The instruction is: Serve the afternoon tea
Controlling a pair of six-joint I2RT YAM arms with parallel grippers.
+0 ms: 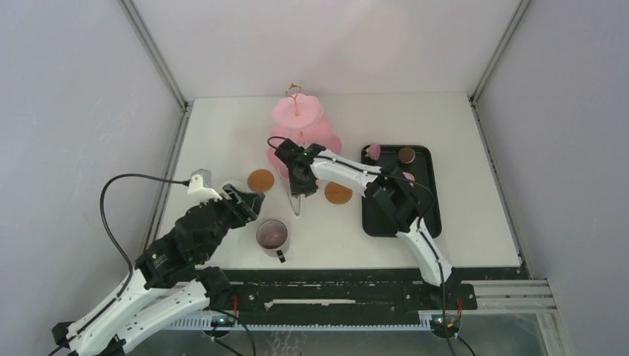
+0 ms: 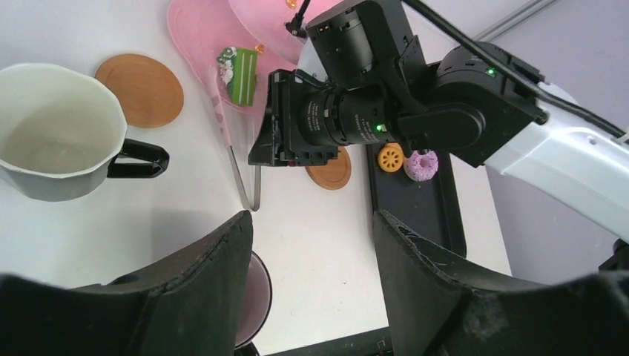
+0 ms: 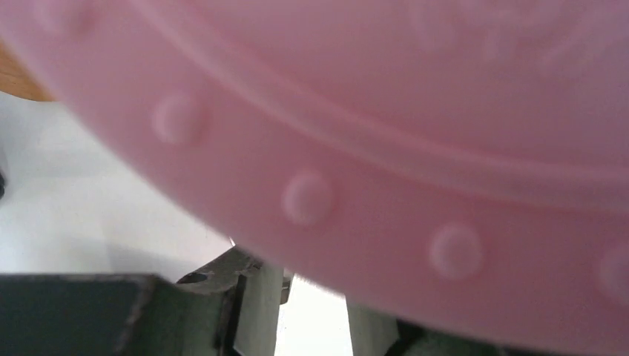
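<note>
Left gripper [image 2: 311,222], foreground, hangs wide open and empty on the near-left side of the cake stand [image 1: 284,113], partly over a pink-lined mug [image 1: 272,234]. It is not lined up to lift it.

Right arm reaches in from the stand's right, w/ the right gripper [image 1: 297,185] tucked at the near rim of the bottom tier. Its wrist view is filled by the pink beaded edge, w/ two pale strips btwn the fingers. The jaws therefore look clamped on the tongs [image 2: 239,178], whose joined end points away from the stand. Tongs make sense here: pastries look too small for the bare fingers.

Black tray [image 1: 428,172] lies just right of the stand, seemingly the supply side.

Second mug [image 2: 59,141], pale inside, stands off the stand's near-left.

Left coaster [image 1: 260,179] and right coaster [image 1: 338,193], both bare, sit along the stand's near side. Neither mug is on one yet.

Green pastry [image 2: 242,73] rests on the bottom tier, one tong arm ending just beside it. Yellow cookie [image 2: 390,157] and purple donut [image 2: 420,165] lie on the tray, right of the stand, prob. next in line.
</note>
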